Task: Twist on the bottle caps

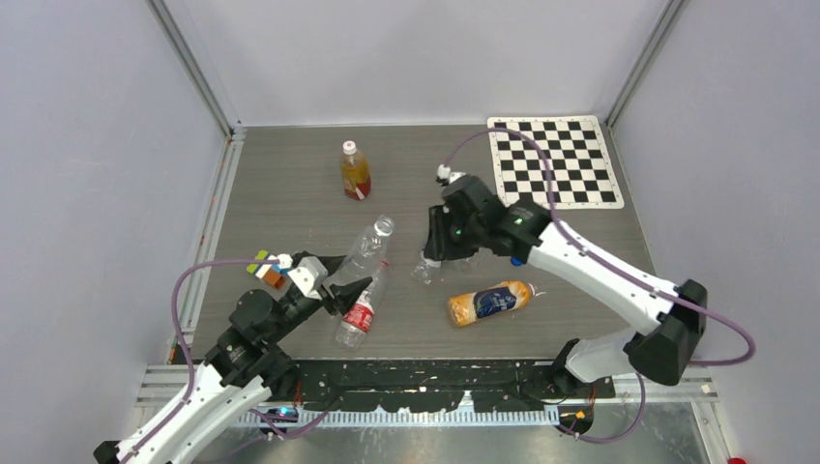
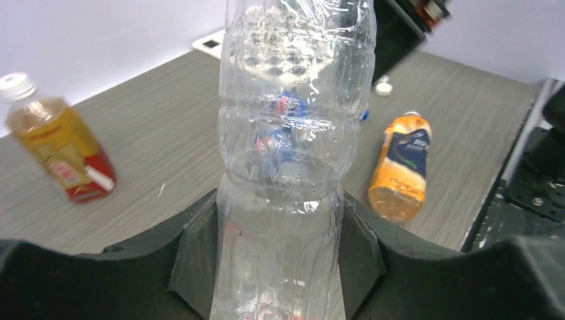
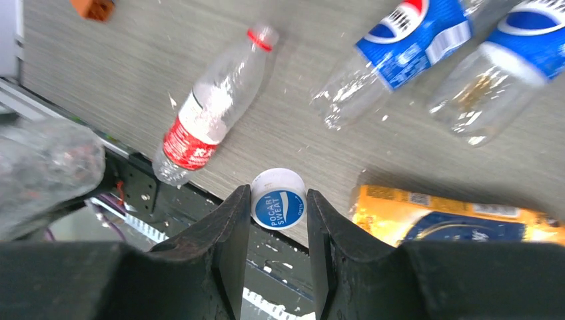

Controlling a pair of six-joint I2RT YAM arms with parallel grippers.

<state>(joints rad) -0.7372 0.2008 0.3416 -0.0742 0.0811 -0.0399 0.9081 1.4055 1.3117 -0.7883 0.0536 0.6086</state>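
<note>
Blue-and-white cap (image 3: 279, 210) pinched, clear bottle (image 2: 286, 133) clamped.
The right gripper (image 3: 276, 200) grips the cap near the centre of the surface (image 1: 290, 193); the left gripper (image 2: 280, 233), at 8 o'clock, squeezes the clear bottle's body, which slants toward 1 o'clock.

1. Right gripper (image 3: 278, 200): its two dark fingers are pressing against both sides of a bottle cap (image 3: 279, 207), white-rimmed, with a blue top reading "POCARI SWEAT".
2. Red-labelled bottle (image 3: 206, 123): clear, lying on its side on the grey table (image 3: 133, 60), red neck ring pointing up-frame.
3. Blue-labelled bottle (image 3: 393, 50) and second blue-labelled bottle (image 3: 506, 67): both lying side by side at upper right.
4. Orange bottle (image 3: 453, 220): lying just right of the fingers.
5. Blurred clear bottle (image 3: 46, 167): showing at the left edge.
</note>
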